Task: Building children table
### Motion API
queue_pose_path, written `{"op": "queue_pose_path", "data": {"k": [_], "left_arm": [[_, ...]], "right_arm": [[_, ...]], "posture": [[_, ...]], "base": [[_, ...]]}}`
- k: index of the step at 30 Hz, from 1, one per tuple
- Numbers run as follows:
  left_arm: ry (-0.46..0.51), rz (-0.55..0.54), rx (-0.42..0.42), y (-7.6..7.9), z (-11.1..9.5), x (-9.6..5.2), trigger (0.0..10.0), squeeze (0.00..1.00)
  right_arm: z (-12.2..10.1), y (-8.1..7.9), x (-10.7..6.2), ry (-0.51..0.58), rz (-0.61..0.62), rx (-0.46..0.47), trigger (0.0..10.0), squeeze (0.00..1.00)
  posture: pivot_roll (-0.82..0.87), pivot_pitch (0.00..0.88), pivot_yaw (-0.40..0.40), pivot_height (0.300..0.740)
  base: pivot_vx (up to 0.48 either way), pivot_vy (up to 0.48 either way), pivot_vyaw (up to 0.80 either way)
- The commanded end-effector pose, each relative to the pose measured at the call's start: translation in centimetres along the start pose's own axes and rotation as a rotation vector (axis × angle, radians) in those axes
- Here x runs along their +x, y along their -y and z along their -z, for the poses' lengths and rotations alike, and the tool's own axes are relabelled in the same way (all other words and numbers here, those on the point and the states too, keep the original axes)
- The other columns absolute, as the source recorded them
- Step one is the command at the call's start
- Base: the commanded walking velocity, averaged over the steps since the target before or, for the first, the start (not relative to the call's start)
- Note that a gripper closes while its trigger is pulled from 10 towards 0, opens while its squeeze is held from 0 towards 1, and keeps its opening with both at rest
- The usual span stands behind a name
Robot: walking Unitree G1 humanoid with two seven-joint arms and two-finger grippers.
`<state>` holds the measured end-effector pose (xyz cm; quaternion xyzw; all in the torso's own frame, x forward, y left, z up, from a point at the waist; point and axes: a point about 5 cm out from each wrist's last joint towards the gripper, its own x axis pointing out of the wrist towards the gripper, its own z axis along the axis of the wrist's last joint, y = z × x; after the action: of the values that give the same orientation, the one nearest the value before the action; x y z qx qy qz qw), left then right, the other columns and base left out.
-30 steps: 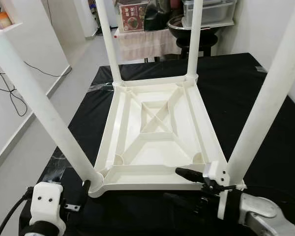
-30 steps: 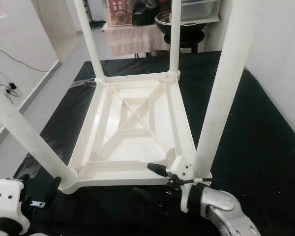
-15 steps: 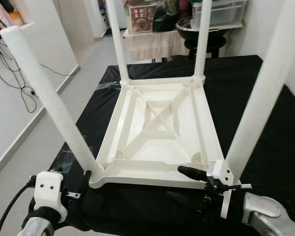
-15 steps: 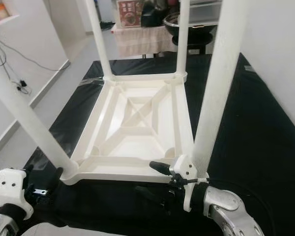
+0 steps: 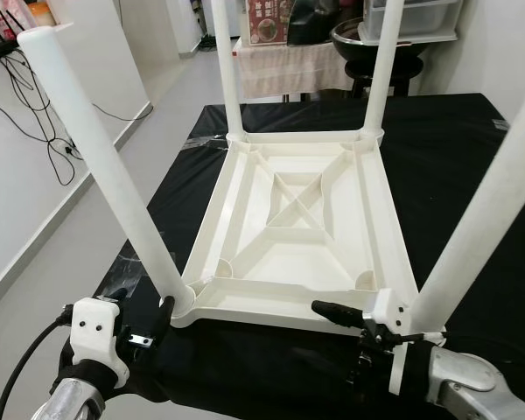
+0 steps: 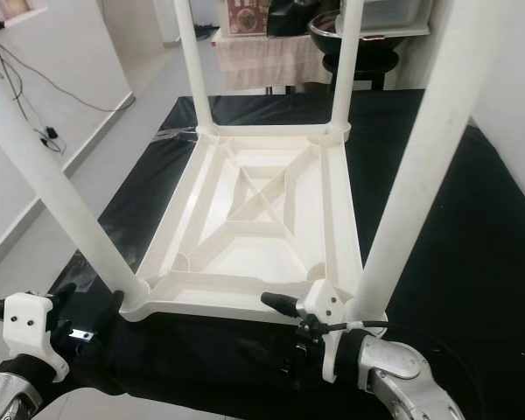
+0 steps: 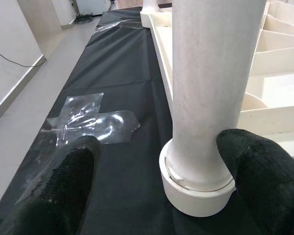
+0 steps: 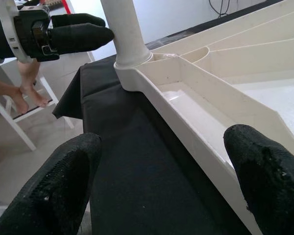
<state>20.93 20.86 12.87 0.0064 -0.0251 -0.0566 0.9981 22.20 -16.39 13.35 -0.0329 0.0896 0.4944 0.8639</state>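
The white children's table point(image 5: 289, 236) lies upside down on a black-covered surface point(image 5: 455, 166), all its legs pointing up. My left gripper point(image 5: 160, 317) is open at the near-left corner. Its fingers point(image 7: 63, 181) stand on either side of the base of the near-left leg point(image 7: 206, 88); one pad is close against the socket, the other apart from it. My right gripper point(image 5: 343, 341) is open at the near-right corner beside the near-right leg point(image 5: 481, 219). Its fingers point(image 8: 63, 176) stand above and below the table's near rim point(image 8: 196, 122).
A patch of clear tape point(image 7: 90, 122) sticks to the black cover by the left corner. Grey floor and cables point(image 5: 35, 122) lie to the left. A cloth-draped stand point(image 5: 284, 66) with a dark bowl stands behind. A person's bare feet point(image 8: 24, 98) rest by a white chair.
The camera has shifted, so the table sits higher and further right in the picture. Both grippers keep their places at the near corners, still open.
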Motion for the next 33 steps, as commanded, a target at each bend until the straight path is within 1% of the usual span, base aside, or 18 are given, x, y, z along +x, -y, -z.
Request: {"op": "queue_pose_path", "data": {"k": [1, 7, 10, 12, 13, 15, 17, 19, 23, 25, 31, 32, 33], "left_arm": [[0.056, 0.005, -0.003, 0.2, -1.0, 0.6, 10.0, 0.00], [0.056, 0.016, 0.002, 0.2, -1.0, 1.0, 10.0, 0.00], [0.061, 0.037, -0.015, 0.5, -0.9, 1.2, 10.0, 0.00], [0.059, 0.073, -0.038, 1.0, -0.8, 1.4, 10.0, 0.00], [0.052, 0.111, -0.047, 1.5, -0.7, 1.5, 10.0, 0.00], [0.052, 0.111, -0.047, 1.5, -0.7, 1.5, 10.0, 0.00], [0.039, 0.172, -0.063, 2.2, -0.5, 1.6, 10.0, 0.00], [0.032, 0.194, -0.072, 2.4, -0.3, 1.8, 10.0, 0.00], [0.019, 0.223, -0.075, 2.5, 0.0, 2.1, 10.0, 0.00], [0.012, 0.241, -0.064, 2.4, 0.1, 2.6, 10.0, 0.00], [0.026, 0.225, -0.050, 1.8, -0.1, 3.2, 10.0, 0.00], [0.029, 0.222, -0.048, 1.8, -0.2, 3.2, 8.1, 0.00], [0.029, 0.222, -0.048, 1.8, -0.2, 3.2, 8.1, 0.00]], "right_arm": [[-0.2, -0.4, 0.3, 0.009, -0.021, -0.001, 10.0, 0.00], [0.0, -0.6, 0.5, 0.006, -0.026, -0.002, 10.0, 0.00], [0.0, -0.6, 0.6, 0.007, -0.030, -0.002, 10.0, 0.00], [-0.1, -0.6, 0.6, 0.007, -0.033, -0.003, 10.0, 0.00], [-0.1, -0.6, 0.6, 0.006, -0.034, -0.004, 10.0, 0.00], [-0.1, -0.6, 0.6, 0.006, -0.034, -0.004, 10.0, 0.00], [0.0, -0.7, 0.6, 0.004, -0.035, -0.006, 10.0, 0.00], [0.0, -0.7, 0.6, 0.004, -0.035, -0.007, 10.0, 0.00], [-0.1, -0.7, 0.7, 0.003, -0.036, -0.008, 10.0, 0.00], [-0.1, -0.7, 0.7, 0.001, -0.038, -0.011, 10.0, 0.00], [-0.3, -0.7, 0.6, 0.006, -0.029, -0.014, 10.0, 0.00], [-0.5, -0.6, 0.4, 0.010, -0.024, -0.014, 10.0, 0.00], [-0.5, -0.6, 0.4, 0.010, -0.024, -0.014, 10.0, 0.00]], "posture": [[-0.08, 0.131, 0.090, 0.740], [-0.07, 0.124, 0.087, 0.740], [-0.07, 0.121, 0.085, 0.740], [-0.07, 0.119, 0.084, 0.740], [-0.08, 0.117, 0.084, 0.740], [-0.08, 0.117, 0.084, 0.740], [-0.08, 0.117, 0.085, 0.740], [-0.08, 0.116, 0.083, 0.740], [-0.08, 0.115, 0.081, 0.740], [-0.08, 0.119, 0.082, 0.740], [-0.08, 0.123, 0.084, 0.740], [-0.09, 0.126, 0.082, 0.740], [-0.09, 0.126, 0.082, 0.740]], "base": [[0.000, 0.000, 0.00], [0.000, 0.000, 0.00], [0.000, 0.000, 0.00], [0.000, 0.000, 0.00], [0.000, 0.000, 0.00], [0.000, 0.000, 0.00], [0.000, 0.000, 0.00], [0.000, 0.000, 0.00], [0.000, 0.000, 0.00], [0.000, 0.000, 0.00], [0.000, 0.000, 0.00], [0.000, 0.000, 0.00], [0.000, 0.000, 0.00]]}}
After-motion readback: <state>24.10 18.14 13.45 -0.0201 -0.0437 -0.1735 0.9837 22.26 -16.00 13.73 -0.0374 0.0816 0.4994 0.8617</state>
